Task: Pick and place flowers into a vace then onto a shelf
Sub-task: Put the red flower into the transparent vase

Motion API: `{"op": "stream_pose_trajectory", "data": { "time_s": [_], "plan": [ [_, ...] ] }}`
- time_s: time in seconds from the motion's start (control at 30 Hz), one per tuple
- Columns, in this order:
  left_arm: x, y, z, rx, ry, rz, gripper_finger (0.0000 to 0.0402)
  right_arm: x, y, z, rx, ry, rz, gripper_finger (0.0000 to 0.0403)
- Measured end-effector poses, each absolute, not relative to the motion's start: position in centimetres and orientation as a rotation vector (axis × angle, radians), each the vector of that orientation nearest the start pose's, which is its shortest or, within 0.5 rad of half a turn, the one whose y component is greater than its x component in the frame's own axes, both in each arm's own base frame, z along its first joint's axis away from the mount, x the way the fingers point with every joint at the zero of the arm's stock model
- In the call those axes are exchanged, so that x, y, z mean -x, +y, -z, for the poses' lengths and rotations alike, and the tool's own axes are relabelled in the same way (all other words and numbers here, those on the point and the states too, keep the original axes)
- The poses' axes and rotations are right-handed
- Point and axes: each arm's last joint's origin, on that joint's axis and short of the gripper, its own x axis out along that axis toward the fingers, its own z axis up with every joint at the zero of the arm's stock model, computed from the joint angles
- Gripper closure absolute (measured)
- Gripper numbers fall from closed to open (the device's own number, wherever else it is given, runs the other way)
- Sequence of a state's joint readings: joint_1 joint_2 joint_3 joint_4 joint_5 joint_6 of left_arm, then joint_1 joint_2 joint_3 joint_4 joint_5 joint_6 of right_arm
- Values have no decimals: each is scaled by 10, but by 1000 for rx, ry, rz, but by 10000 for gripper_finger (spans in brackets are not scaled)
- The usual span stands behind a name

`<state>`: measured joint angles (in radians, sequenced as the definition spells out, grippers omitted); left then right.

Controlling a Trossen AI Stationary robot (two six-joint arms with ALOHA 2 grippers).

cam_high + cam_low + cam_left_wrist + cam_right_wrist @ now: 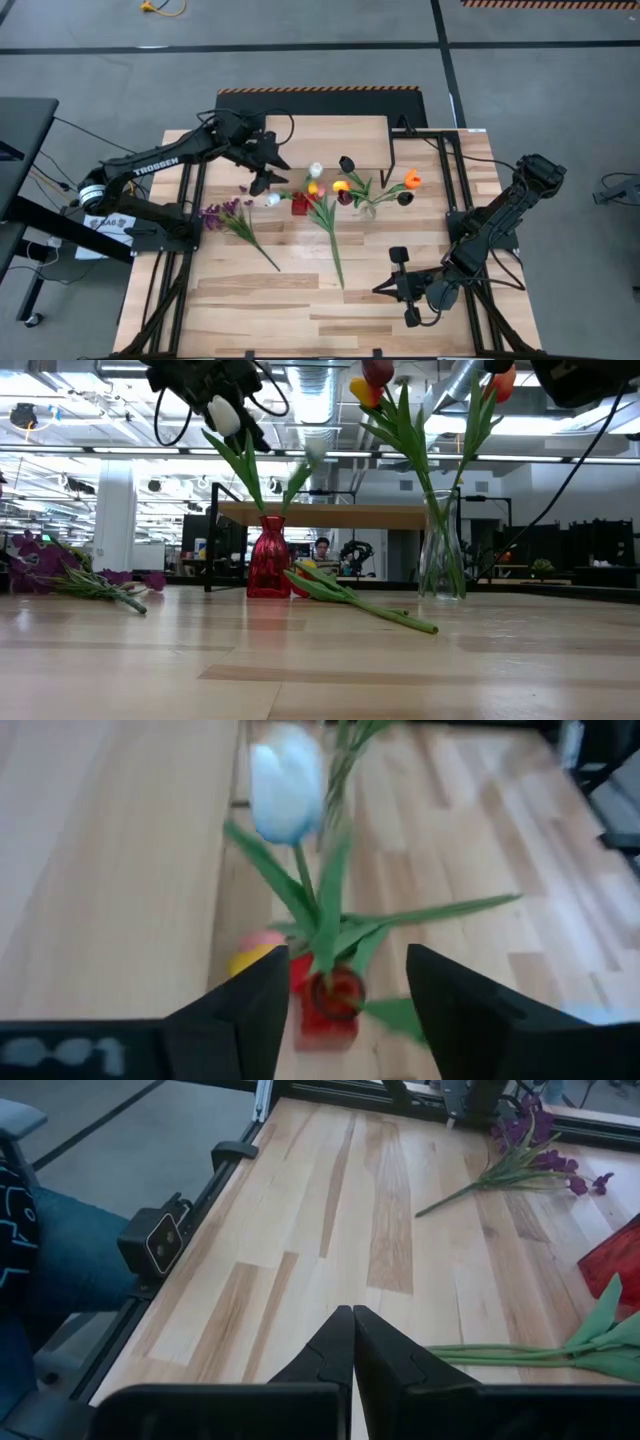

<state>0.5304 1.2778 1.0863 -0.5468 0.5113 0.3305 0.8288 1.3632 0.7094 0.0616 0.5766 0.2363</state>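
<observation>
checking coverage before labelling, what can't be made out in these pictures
- Low view: tulip heads in the clear glass vase are cut off by the top edge.
- Left wrist view: the red glass vase is blurred; the open left gripper frames it.
- High view: the shut right gripper is too small for detail.

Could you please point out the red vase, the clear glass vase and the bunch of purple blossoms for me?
Red vase (pixel 268 568): low view, on its body.
Clear glass vase (pixel 443 560): low view, on its glass wall.
Purple blossoms (pixel 222 212): high view, on the flower heads.
</observation>
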Motion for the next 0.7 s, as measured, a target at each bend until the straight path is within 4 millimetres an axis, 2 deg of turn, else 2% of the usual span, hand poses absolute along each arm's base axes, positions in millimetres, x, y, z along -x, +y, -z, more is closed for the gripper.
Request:
{"op": "stream_pose_trajectory", "data": {
  "time_s": [0.13,0.3,0.7],
  "plan": [
    [-232,121,-305,52,667,58,200,-196,190,-209,150,477,-188,400],
    [-228,117,-322,28,676,56,200,-196,190,-209,116,480,-178,399],
    [-223,94,-390,-32,620,115,200,-197,187,-209,4,474,-83,374]
  ]
}}
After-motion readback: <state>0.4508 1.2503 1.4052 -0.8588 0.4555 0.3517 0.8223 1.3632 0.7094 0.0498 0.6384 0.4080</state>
